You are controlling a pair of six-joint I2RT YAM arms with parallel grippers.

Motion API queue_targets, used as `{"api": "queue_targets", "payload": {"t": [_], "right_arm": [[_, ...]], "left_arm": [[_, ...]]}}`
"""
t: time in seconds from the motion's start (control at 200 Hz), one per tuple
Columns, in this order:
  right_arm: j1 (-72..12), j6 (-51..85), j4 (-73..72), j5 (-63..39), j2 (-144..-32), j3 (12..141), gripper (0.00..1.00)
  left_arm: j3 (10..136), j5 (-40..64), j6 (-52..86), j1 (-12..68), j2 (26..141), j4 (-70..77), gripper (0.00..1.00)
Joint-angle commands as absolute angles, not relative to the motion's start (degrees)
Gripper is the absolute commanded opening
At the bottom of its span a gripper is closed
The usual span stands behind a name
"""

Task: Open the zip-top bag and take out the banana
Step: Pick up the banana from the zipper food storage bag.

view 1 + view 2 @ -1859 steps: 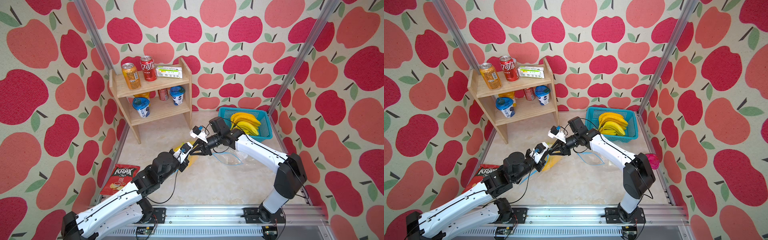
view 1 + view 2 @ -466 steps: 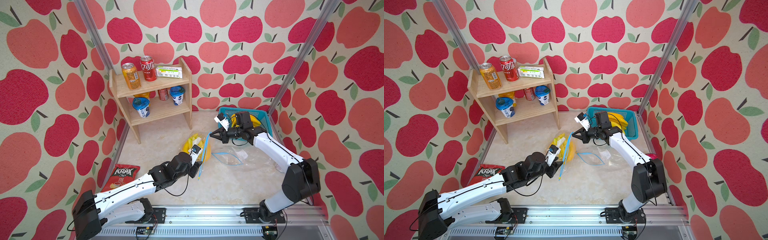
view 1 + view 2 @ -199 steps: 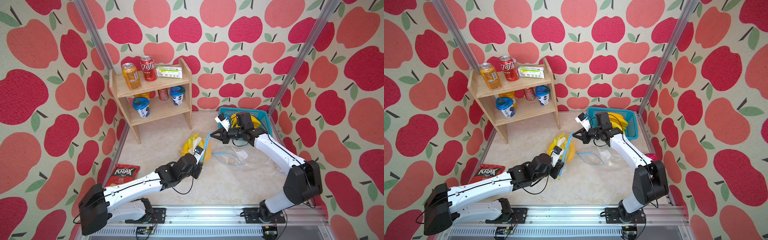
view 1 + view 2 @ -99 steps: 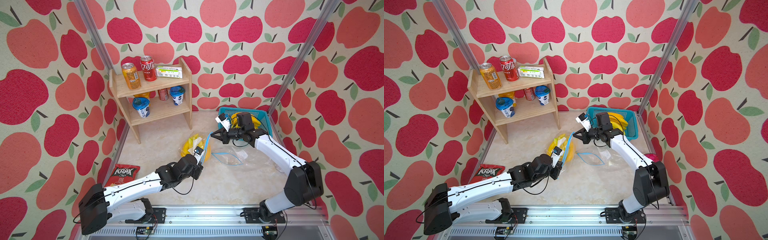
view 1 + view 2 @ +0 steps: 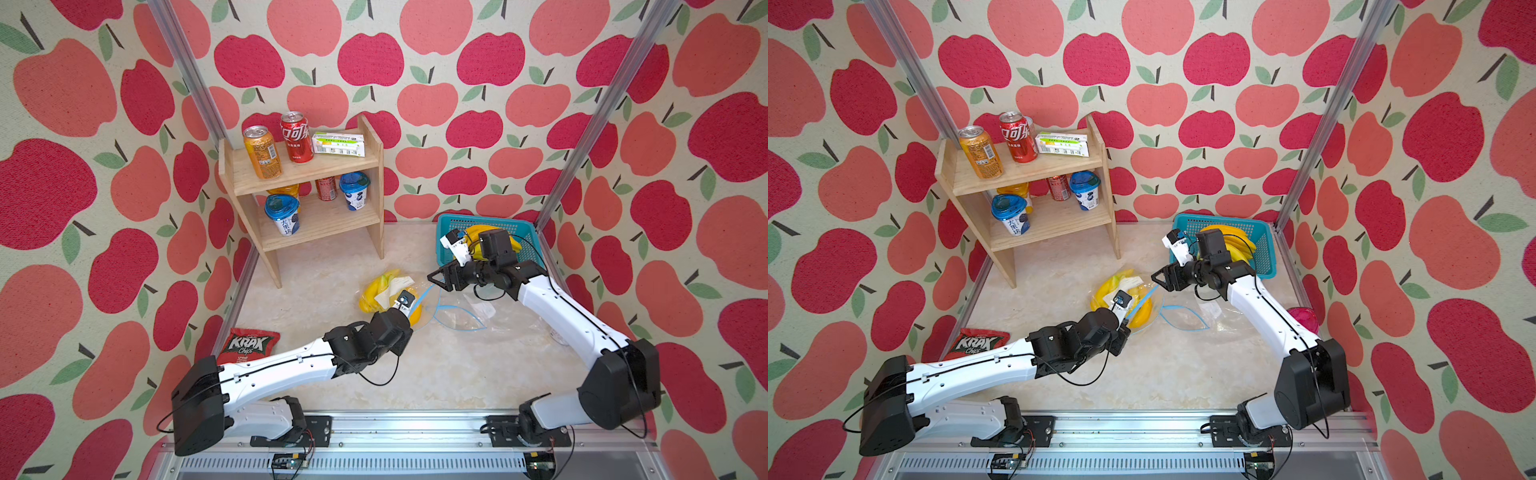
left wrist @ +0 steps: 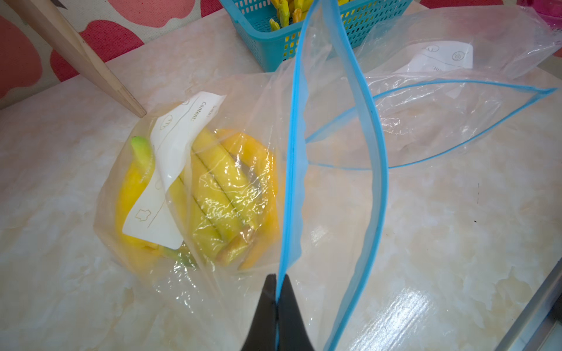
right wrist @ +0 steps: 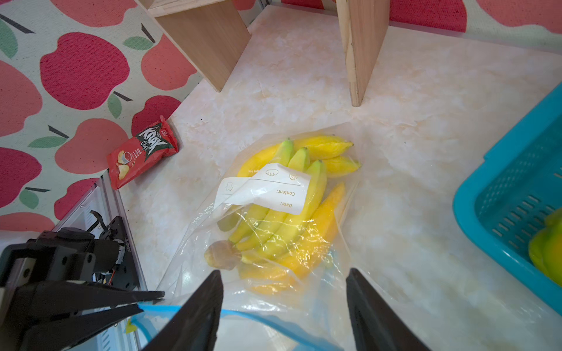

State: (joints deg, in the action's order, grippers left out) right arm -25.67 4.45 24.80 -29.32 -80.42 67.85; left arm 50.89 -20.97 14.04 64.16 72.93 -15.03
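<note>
The clear zip-top bag lies on the marble table with a yellow banana bunch inside, under a white label. The bag's mouth gapes, and the two sides of its blue zip strip stand apart. My left gripper is shut on the near side of that strip, also seen in a top view. My right gripper hangs open just over the mouth's far side, holding nothing, and shows in both top views. The banana lies in front of its fingers.
A second, empty zip-top bag lies right of the first. A blue basket with more bananas stands at the back right. At the back left is a wooden shelf holding cans and cups. A red chips packet lies front left.
My left gripper closed on the near side of the zip strip. My right gripper opened and let go of the far side. Both arms moved, and my left gripper came lower.
</note>
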Motion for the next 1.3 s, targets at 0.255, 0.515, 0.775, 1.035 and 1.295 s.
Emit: {"api": "queue_targets", "payload": {"t": [0.255, 0.515, 0.775, 1.035, 1.295], "right_arm": [[-29.36, 11.13, 32.67, -22.26, -59.61, 56.06, 0.61], [-35.41, 18.00, 26.11, -22.51, -50.27, 45.06, 0.56], [-45.17, 18.55, 12.91, -18.68, -53.06, 38.26, 0.46], [-45.94, 18.00, 7.34, -16.98, -58.96, 39.69, 0.47], [-46.05, 17.58, 5.64, -14.12, -63.35, 39.96, 0.46]], "left_arm": [[55.83, -33.22, 19.71, 67.85, 79.75, -19.51, 0.00], [54.78, -33.45, 24.09, 67.07, 78.22, -19.18, 0.00], [53.25, -32.05, 26.97, 66.98, 78.03, -15.93, 0.00], [51.97, -32.32, 27.47, 67.13, 77.26, -14.75, 0.00], [50.75, -32.43, 28.22, 67.24, 76.55, -13.29, 0.00]]}}
